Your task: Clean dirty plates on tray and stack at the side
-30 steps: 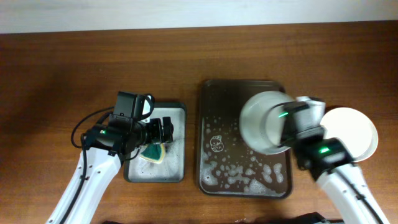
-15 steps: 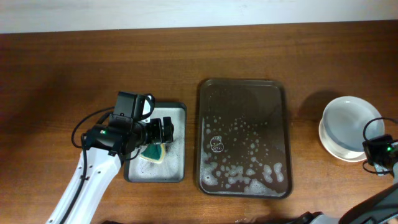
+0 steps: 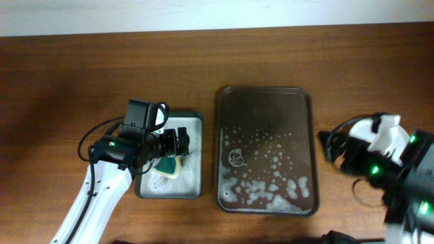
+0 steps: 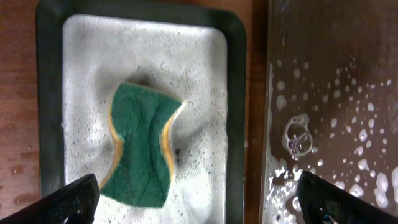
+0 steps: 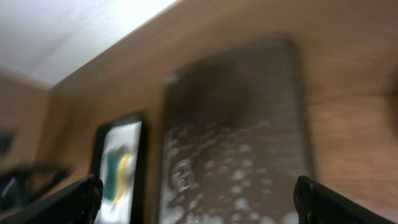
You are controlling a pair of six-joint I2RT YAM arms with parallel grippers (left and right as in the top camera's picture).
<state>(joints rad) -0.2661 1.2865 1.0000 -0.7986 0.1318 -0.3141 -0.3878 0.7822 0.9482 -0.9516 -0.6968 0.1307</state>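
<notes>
Right gripper (image 5: 196, 186) now nearer the tray (image 3: 264, 102), wide open, empty; left gripper (image 4: 198, 186) likewise.

Soapy tray (image 3: 266, 108) lies open from above. Just left of it, the left gripper (image 3: 182, 142) hangs over a small grey tray (image 3: 193, 123) and sponge (image 3: 167, 167). The right arm (image 3: 380, 152) crowds its right edge.

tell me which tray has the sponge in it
The small grey tray, left of the big brown tray, holds the green sponge; the brown one has only suds.
</notes>
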